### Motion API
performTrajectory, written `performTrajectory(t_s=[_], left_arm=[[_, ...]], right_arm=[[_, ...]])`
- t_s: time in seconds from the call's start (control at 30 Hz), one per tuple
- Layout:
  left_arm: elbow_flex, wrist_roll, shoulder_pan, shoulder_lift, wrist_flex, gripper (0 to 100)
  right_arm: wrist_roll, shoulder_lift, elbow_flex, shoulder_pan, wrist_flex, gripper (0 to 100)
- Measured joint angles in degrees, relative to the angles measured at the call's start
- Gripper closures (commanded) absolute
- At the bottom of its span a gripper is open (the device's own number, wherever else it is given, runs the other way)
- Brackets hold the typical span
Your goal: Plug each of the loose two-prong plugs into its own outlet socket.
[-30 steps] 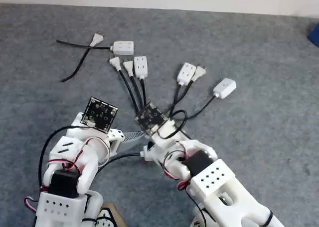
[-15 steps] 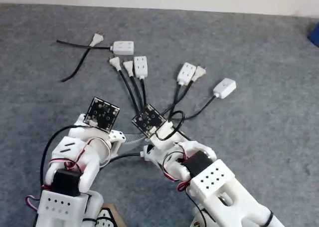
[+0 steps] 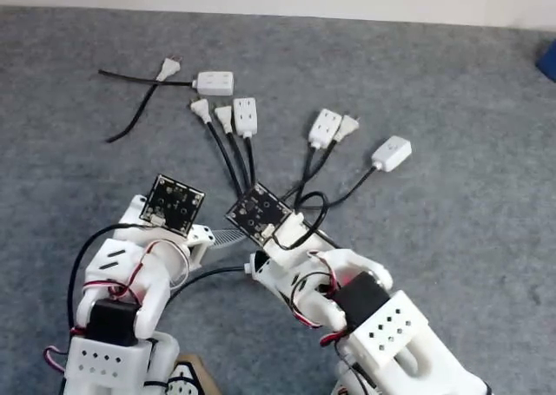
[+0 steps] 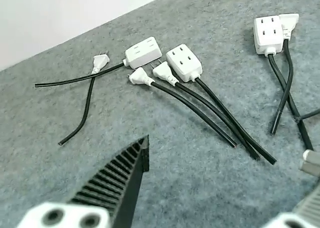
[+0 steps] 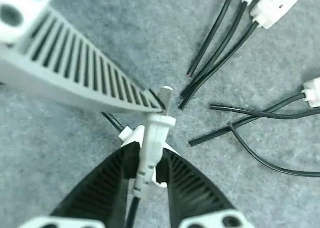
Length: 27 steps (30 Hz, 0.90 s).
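Note:
My right gripper [image 5: 150,155] is shut on a white two-prong plug [image 5: 152,133] whose prongs point away from the wrist. One prong touches the tip of a ridged finger [image 5: 85,72] of my left gripper [image 4: 227,163], which stands open well above the carpet [image 3: 452,91]. The two grippers meet at the near centre, by the left gripper [image 3: 233,237]. Farther off lie white outlet blocks [image 3: 215,83] [image 3: 246,115] [image 3: 324,126] [image 3: 392,152]. Loose plugs [image 3: 169,67] [image 3: 201,108] [image 3: 224,115] [image 3: 347,126] lie among them on black cords.
Black cords [image 3: 230,156] fan from the outlets back toward the grippers, and one loops around the right wrist [image 3: 304,213]. A short cord [image 3: 135,108] crosses another at the far left. A blue object [image 3: 549,61] sits at the right edge.
The right arm has drawn back a little toward the near edge, and its wrist has shifted slightly left. The left arm has barely moved.

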<state>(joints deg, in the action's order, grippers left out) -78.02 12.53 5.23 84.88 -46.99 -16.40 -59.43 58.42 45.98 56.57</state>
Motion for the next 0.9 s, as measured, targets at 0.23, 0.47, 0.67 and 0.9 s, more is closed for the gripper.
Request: performTrajectory(t_s=[0.23,0.47,0.67,0.9], left_arm=[[0.0,0.0,-0.1,0.0,0.1,53],[-0.3,-0.1,-0.1,0.0,0.2,53],[-0.5,-0.1,-0.1,0.0,0.2,53],[-2.0,1.1,3.1,-0.6,0.1,53]], right_arm=[[0.0,0.0,-4.8,0.5,4.6,99.2],[-0.3,0.0,-7.1,0.6,5.9,99.2],[-0.7,0.0,-7.1,-0.4,5.9,99.2],[-0.9,-0.8,-8.7,-3.7,5.8,99.2]])
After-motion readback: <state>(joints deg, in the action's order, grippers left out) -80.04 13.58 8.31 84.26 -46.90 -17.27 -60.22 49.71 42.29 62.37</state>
